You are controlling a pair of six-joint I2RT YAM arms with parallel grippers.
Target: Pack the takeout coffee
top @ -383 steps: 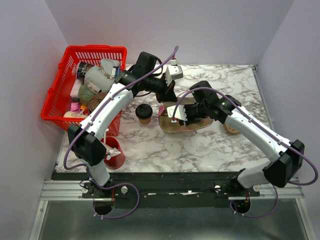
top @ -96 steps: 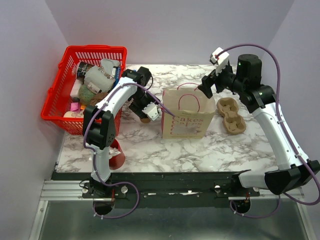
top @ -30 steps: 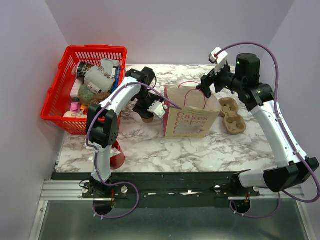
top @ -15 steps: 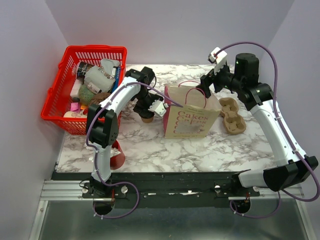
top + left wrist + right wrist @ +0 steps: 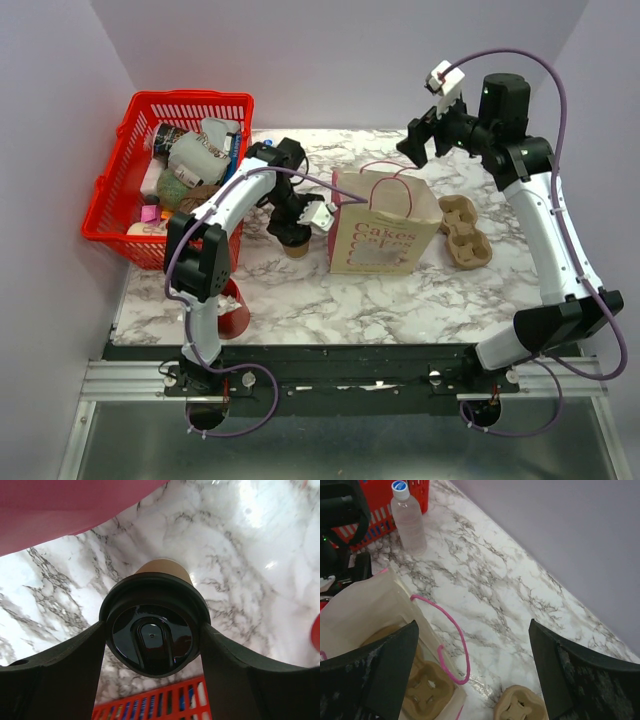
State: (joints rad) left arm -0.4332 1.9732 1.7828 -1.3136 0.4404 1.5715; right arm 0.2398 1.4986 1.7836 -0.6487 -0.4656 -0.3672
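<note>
we have our left gripper (image 5: 292, 226) clamped around the black lid of the takeout coffee (image 5: 151, 639), which is upright just left of the paper bag (image 5: 383, 238). our right gripper (image 5: 472, 625) hangs above the bag, fingers spread apart and holding nothing.

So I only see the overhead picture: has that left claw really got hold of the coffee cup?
Observer: Yes. In the left wrist view the left gripper has its fingers pressed against both sides of the takeout coffee, at its black lid.
Visitor: Is the bag empty?
Observer: No. The right wrist view looks into the paper bag; a pulp cup carrier lies at its bottom.
Visitor: And the other claw?
Observer: The right gripper is open, with nothing between its fingers.
</note>
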